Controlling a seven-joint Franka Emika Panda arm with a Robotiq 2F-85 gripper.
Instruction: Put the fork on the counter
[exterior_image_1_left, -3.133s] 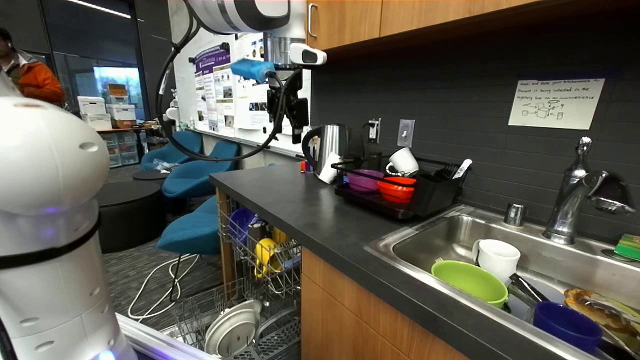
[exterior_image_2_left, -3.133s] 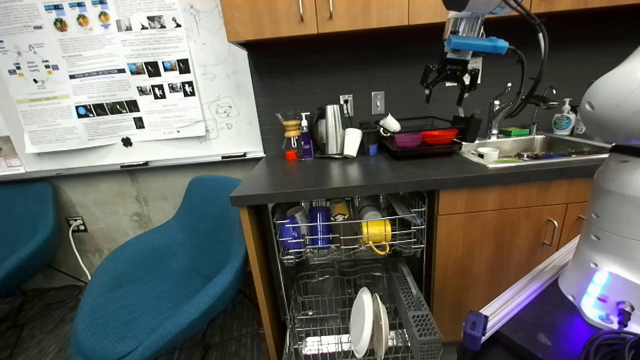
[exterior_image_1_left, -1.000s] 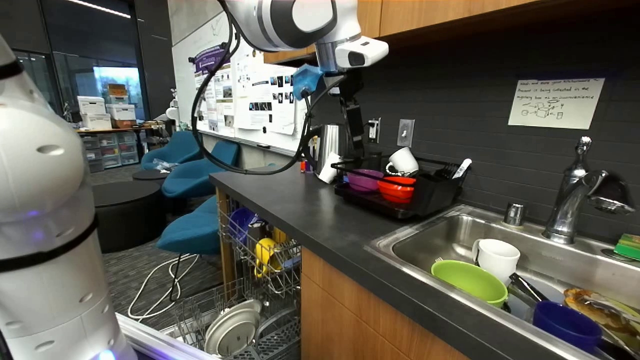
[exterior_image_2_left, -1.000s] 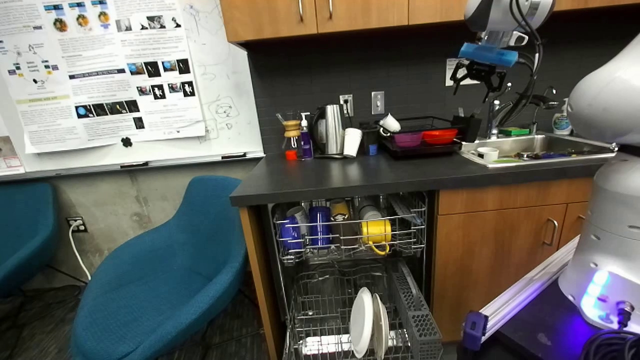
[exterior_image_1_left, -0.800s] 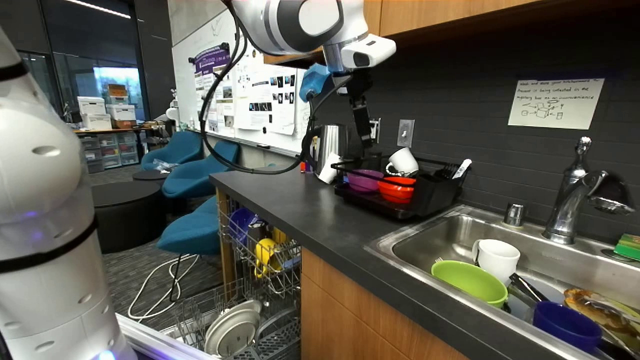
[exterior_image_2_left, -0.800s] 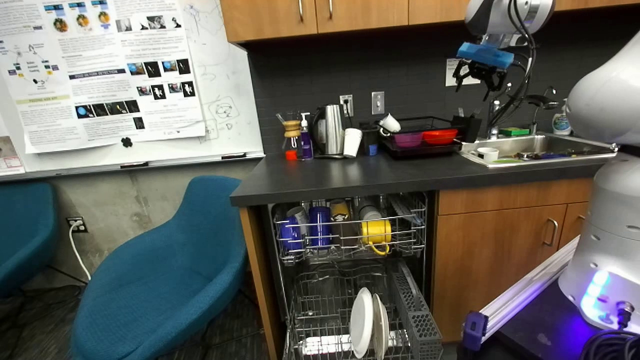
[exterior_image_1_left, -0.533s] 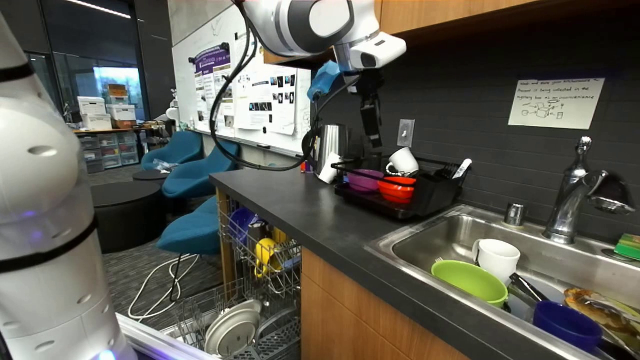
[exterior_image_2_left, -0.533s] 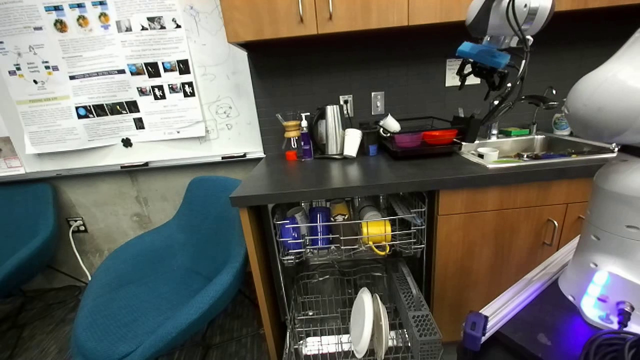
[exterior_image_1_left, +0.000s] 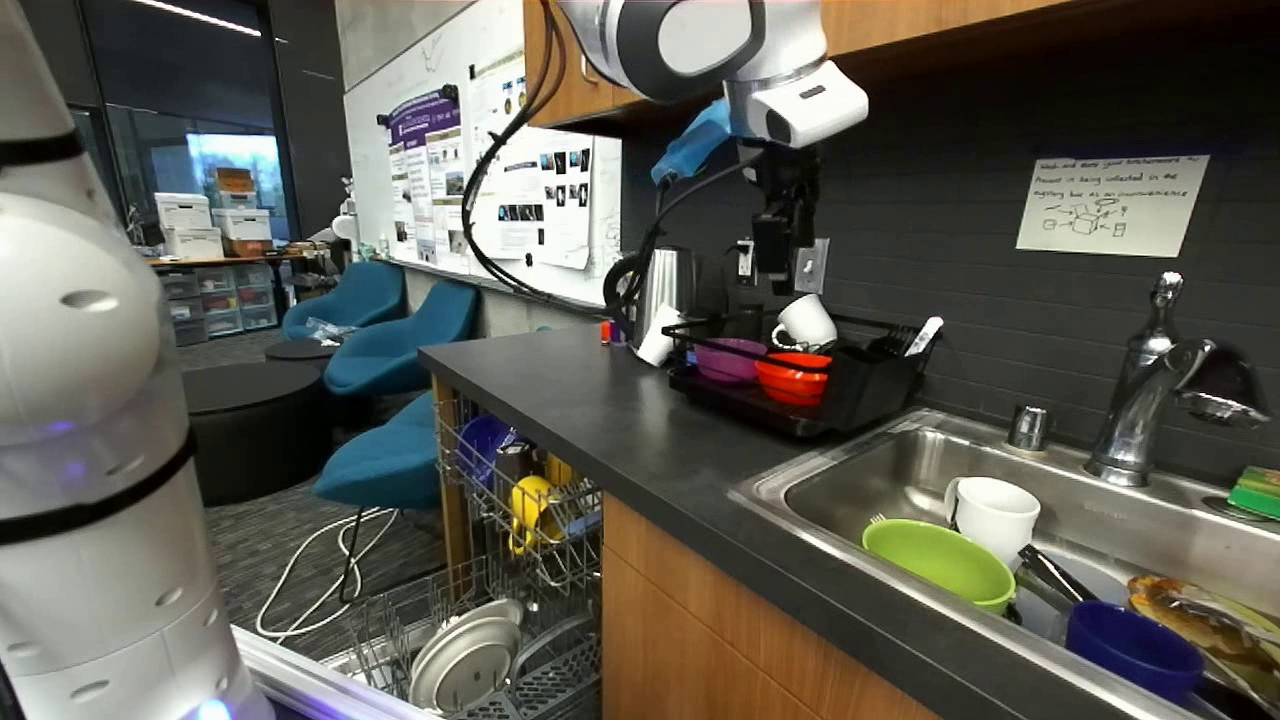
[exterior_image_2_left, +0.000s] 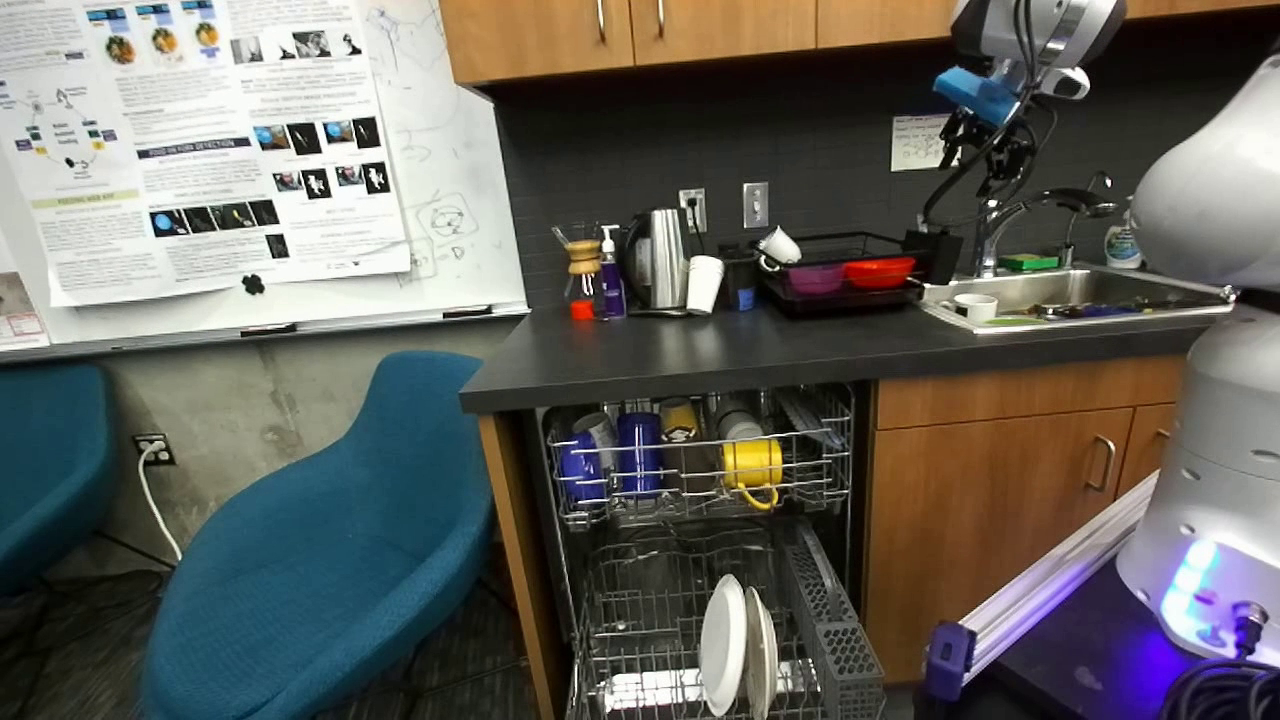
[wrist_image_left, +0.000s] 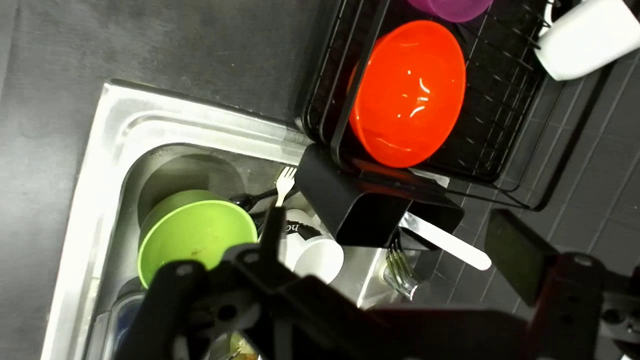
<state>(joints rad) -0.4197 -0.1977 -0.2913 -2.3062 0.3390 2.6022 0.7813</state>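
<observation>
In the wrist view, the fork (wrist_image_left: 401, 267) stands tines-out at five o'clock of the holder (wrist_image_left: 325, 187), unless the pale fork (wrist_image_left: 285, 184) at nine is meant. Likely light, stiff, slick: pinch below the tines. Gripper (wrist_image_left: 387, 222) fingers spread; counter (wrist_image_left: 210, 50) toward ten.

Swung the gripper (exterior_image_1_left: 785, 268) toward the sink (exterior_image_1_left: 905, 480), and turned it.
In an exterior view, brought past the outlet (exterior_image_1_left: 750, 268), from before the whiteboard (exterior_image_1_left: 606, 215) to partly covering the light switch (exterior_image_1_left: 818, 264). In an exterior view, swivelled, baring more of the wall note (exterior_image_2_left: 914, 145).
</observation>
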